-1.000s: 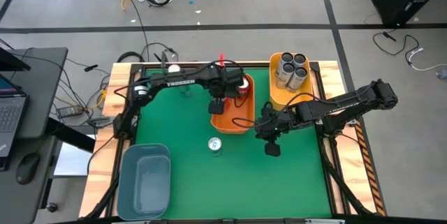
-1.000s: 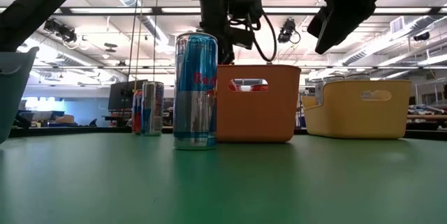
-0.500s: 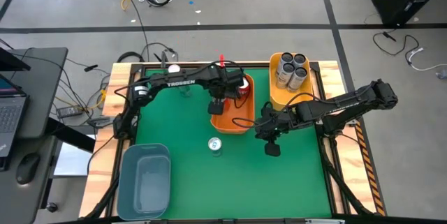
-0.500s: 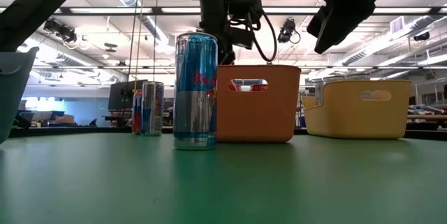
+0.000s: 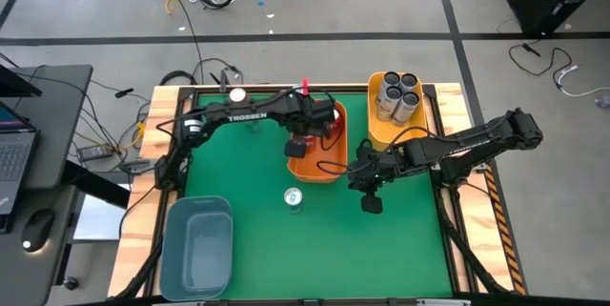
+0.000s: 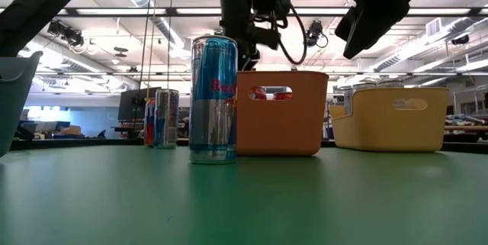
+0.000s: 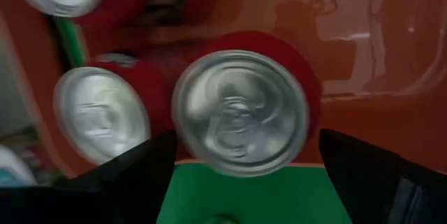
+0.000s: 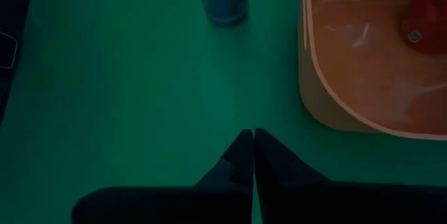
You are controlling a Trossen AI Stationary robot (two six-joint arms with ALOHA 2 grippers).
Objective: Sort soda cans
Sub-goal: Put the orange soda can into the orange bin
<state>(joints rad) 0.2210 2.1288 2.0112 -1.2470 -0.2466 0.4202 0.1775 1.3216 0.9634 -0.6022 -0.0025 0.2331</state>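
Note:
My left gripper (image 5: pixel 301 142) is open above the orange bin (image 5: pixel 320 174). In the left wrist view its fingers (image 7: pixel 133 175) stand on either side of a red can (image 7: pixel 239 112) that stands upright in the bin beside other red cans (image 7: pixel 101 116). A teal-blue can (image 5: pixel 293 197) stands upright on the green table near the bin; it also shows in the low view (image 6: pixel 213 100). Several silver-grey cans (image 5: pixel 397 94) stand in the yellow bin (image 5: pixel 381 134). My right gripper (image 5: pixel 370 201) is shut and empty, held above the table right of the teal-blue can.
An empty blue bin (image 5: pixel 198 244) stands at the table's near left corner. Two more cans (image 6: pixel 162 119) stand at the far left of the table. Open green table lies between the blue bin and my right gripper.
My left gripper is about where it was above the orange bin. The red cans stay in the bin.

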